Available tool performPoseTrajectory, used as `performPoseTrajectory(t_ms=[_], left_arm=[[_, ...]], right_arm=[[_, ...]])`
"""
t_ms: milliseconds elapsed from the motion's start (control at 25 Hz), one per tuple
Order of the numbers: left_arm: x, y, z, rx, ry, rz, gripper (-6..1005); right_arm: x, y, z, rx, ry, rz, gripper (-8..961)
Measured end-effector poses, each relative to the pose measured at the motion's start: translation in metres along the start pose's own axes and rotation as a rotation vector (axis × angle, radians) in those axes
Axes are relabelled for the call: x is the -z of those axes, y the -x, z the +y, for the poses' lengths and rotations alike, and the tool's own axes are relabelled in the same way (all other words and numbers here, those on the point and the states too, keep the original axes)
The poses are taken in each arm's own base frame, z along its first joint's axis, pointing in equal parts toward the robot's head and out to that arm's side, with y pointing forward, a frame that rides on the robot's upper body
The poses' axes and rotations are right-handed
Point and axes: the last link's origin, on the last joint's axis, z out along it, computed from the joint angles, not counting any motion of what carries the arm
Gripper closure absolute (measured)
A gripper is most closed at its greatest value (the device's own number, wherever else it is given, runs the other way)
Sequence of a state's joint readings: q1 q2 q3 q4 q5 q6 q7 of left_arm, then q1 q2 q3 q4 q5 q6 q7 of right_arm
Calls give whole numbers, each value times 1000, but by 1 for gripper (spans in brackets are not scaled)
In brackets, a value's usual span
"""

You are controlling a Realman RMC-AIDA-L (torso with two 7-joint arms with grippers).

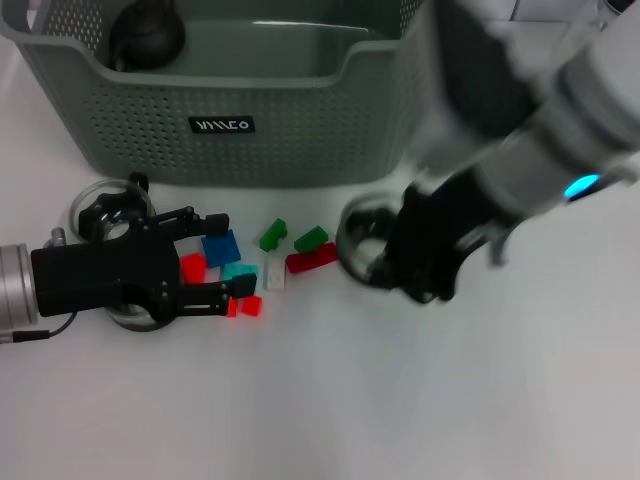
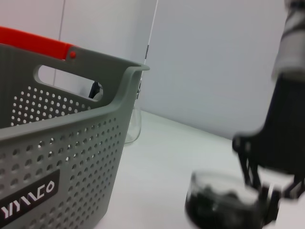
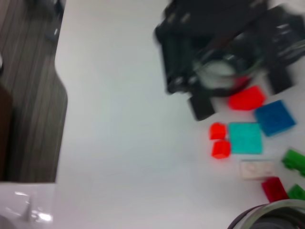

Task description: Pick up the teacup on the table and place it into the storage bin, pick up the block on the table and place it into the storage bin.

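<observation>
Right gripper [image 1: 385,268] holding teacup [image 1: 362,238] by rim, left gripper [image 1: 213,257] spread over blocks [image 1: 222,247], storage bin [image 1: 300,130] behind.

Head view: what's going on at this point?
The right gripper is holding up a glass teacup in front of the storage bin. The left gripper, jaws open, hovers over the coloured blocks, above a second glass cup. One dark object lies in the bin.

The grey-green perforated storage bin [image 1: 300,130] is stood upright at the table's far side, a clear teacup [image 1: 362,240] being held up by the right gripper and scattered coloured blocks [image 1: 262,262] being laid on the table before it.
</observation>
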State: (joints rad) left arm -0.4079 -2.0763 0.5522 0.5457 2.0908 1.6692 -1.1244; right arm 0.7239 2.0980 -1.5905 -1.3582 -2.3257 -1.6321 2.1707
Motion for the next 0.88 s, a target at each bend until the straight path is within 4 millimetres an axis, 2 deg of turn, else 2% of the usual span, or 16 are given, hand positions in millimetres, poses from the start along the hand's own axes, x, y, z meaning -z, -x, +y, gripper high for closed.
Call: performPoseTrajectory(t_ms=[160,360,520,720,880], left_arm=[[-1,0,0,2,1,1,114],[-2,0,1,2,3,3,115],[-1,0,1,0,6,4,115],[-2,-1,1,-3,7,4,115],[-2,-2,0,-4,7,3,115]], right_arm=[[45,0,-1,-29,-7,-94,900],[96,29,-4,39,2,-348,900],[128,53,-21,73,-7,-547,900],[144,79,-63,9,-65,-647,899],[137,89,-102,-85,-156,-630,899]])
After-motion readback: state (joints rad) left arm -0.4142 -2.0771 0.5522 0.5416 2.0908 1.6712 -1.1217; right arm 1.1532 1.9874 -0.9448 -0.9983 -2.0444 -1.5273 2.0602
